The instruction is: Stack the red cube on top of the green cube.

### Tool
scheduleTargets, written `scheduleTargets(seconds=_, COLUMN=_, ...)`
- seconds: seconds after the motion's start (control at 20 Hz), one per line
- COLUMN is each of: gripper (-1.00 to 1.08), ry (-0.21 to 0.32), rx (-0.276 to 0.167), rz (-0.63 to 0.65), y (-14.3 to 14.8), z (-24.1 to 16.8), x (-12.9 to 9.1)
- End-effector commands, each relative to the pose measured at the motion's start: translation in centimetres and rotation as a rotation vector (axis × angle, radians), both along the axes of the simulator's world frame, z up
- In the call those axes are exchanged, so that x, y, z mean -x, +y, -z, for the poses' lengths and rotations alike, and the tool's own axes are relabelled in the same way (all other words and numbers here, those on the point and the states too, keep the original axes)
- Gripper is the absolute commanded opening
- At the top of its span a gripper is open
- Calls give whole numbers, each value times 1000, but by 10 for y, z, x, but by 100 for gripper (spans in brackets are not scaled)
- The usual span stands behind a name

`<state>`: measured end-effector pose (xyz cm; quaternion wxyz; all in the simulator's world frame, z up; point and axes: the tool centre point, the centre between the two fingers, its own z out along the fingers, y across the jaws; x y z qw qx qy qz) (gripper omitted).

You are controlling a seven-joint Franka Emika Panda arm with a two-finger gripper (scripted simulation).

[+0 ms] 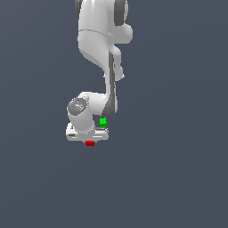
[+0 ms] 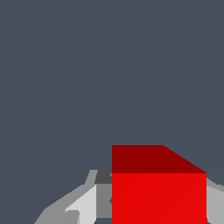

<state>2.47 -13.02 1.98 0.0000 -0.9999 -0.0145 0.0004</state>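
Red cube fills the lower part of the wrist view, framed on both sides by grey fingers of the pincer — sitting between them, though contact on the faces cannot be told from either view. In the exterior view, red cube peeks out just under the white hand, with the green cube close by, partly tucked behind the arm's forearm link. Looks like the grasp stage: fingers astride the cube, apparently near closing or just closed, lift not clearly begun. Best done by squeezing square on two opposite faces, centred, so the cube does not twist; then straight up before any sideways travel, high enough to clear the green cube's top edge. Worth minding — the green cube lies near the hand, so a low sideways sweep could knock it. Descent onto it should be vertical, edges aligned, release only once settled. Plenty of room otherwise: dark grey surface bare on all sides, no wall or rim in sight, nothing else to dodge but the arm's own links.
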Motion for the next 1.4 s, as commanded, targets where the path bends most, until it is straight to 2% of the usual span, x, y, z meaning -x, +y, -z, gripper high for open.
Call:
scheduleTargets(seconds=0.0, gripper=-100, ry=-1, rx=0, rz=0, y=0, z=0, x=0)
scheduleTargets(seconds=0.55, gripper=-100, ry=-1, rx=0, rz=0, y=0, z=-11, x=0)
scheduleTargets(seconds=1.1, gripper=-100, ry=-1, rx=0, rz=0, y=1, z=-79, x=1)
scheduleTargets(seconds=1.35, gripper=-100, ry=-1, rx=0, rz=0, y=0, z=-97, x=1)
